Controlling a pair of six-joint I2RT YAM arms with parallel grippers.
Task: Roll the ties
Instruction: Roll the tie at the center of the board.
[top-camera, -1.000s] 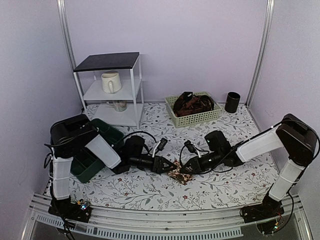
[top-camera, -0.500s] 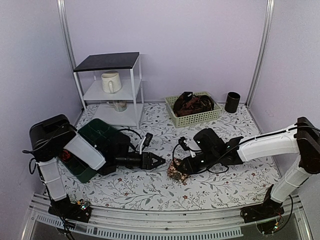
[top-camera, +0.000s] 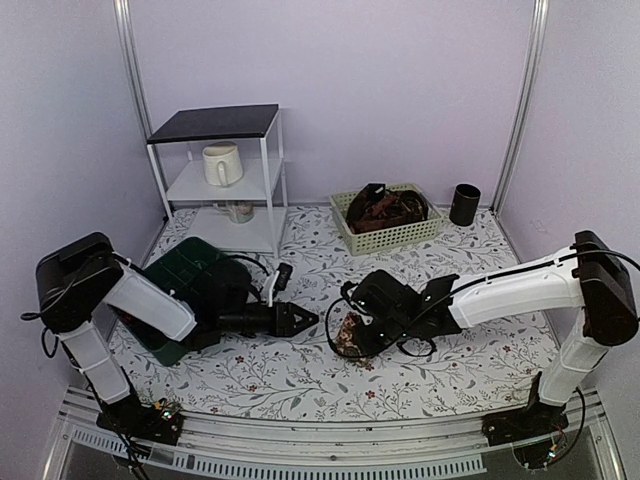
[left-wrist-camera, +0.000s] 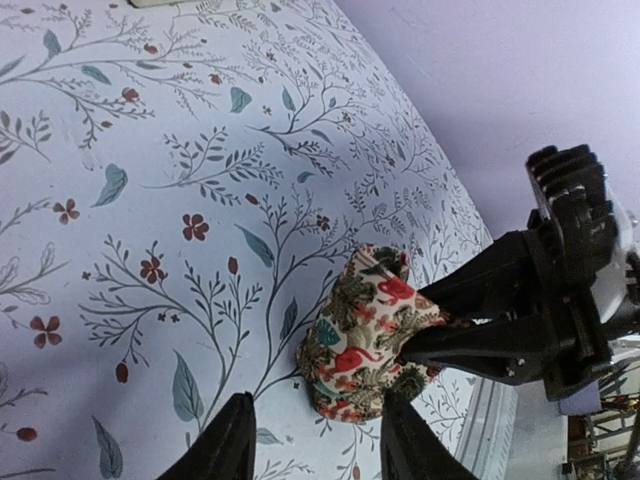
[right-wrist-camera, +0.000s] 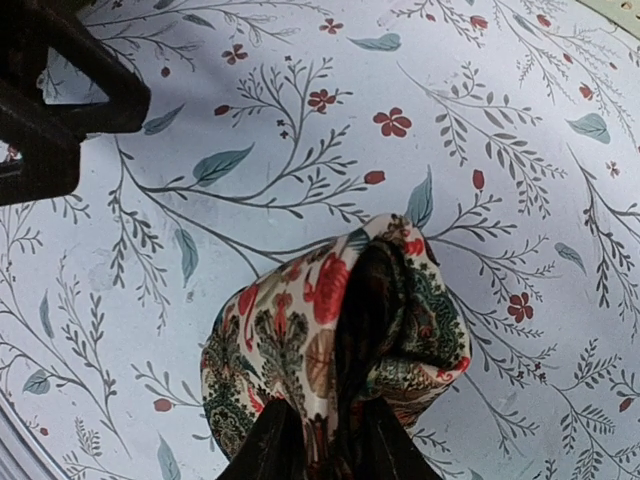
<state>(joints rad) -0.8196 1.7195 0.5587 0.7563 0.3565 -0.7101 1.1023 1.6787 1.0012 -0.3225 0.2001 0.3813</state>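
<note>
My right end effector (right-wrist-camera: 318, 445) is clamped on the rolled tie (right-wrist-camera: 335, 330), a loose coil patterned in red, green and cream. It rests on the bench (top-camera: 300, 385) about midway between the left and right edges, a little toward the near edge. My left end effector (left-wrist-camera: 318, 450) hangs just beside the coil on its left-edge side, fingers apart with nothing between them. The roll looks slack to me, with its outer wrap bulging. I judge the pinch should stay firm across all the layers while my left comes in low and square to trap that outer wrap, not nudge it open. I would avoid dragging the bundle over the cloth and let go only once it sits flat and holds its shape. More ties (top-camera: 385, 208) wait in the basket (top-camera: 392, 238) by the far edge. Against a second ago, my left arm has drawn back toward the left edge — its tip met the coil then, and now stands apart. My right arm has kept its tip nearly in place, leaving the coil about where it was.
</note>
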